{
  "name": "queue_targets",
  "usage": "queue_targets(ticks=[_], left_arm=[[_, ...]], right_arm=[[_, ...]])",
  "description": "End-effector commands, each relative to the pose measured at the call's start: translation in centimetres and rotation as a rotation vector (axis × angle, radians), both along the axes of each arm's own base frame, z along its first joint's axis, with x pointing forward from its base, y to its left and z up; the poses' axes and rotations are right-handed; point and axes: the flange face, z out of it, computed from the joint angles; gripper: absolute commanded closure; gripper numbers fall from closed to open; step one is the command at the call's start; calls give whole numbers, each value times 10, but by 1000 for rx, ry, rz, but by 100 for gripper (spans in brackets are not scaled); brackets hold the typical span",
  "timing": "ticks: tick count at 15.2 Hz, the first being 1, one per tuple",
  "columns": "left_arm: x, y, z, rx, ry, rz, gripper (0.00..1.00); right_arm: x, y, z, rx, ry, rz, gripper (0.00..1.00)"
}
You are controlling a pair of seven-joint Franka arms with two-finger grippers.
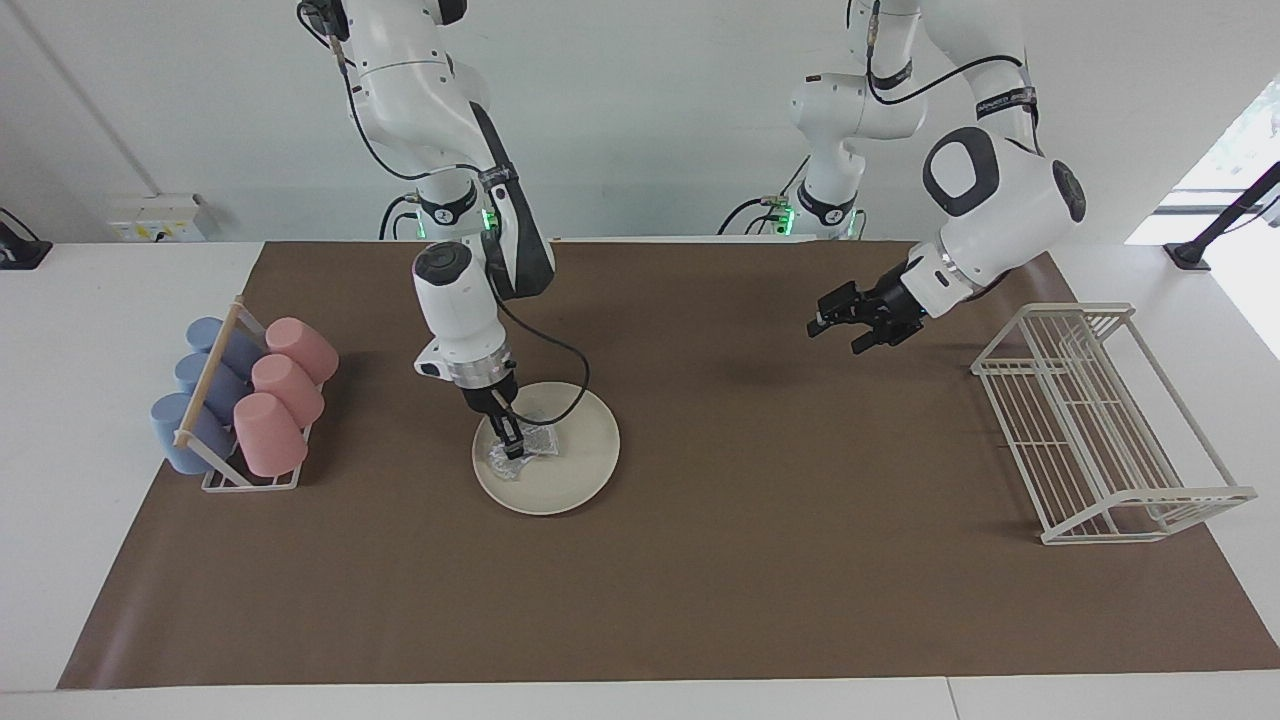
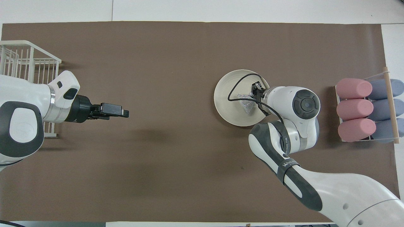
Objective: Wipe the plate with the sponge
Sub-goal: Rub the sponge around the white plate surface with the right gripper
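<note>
Now the right gripper (image 1: 510, 440) is clenched on the sponge (image 1: 520, 452), pressing it on the plate (image 1: 575, 470), while the left gripper (image 1: 838, 320) waits released over the mat (image 1: 700, 580).

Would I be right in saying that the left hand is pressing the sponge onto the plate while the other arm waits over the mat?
Not quite: the right hand presses the sponge onto the plate, as the facing view shows. The left hand waits over the mat.
</note>
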Motion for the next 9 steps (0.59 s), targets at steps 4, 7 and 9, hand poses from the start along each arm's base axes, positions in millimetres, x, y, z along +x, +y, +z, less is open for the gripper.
queue_targets(ticks=[4,7,9], left_arm=[[7,-6,2,27,-15,3,0],[7,-14,2,29,-29,-3,0],[8,-13,3,30,-39,2,0]], right_arm=[[-31,60,-23,49,29,-76,100],[-26,63,-13,57,26,-85,100],[-12,72,26,73,57,-130,100]])
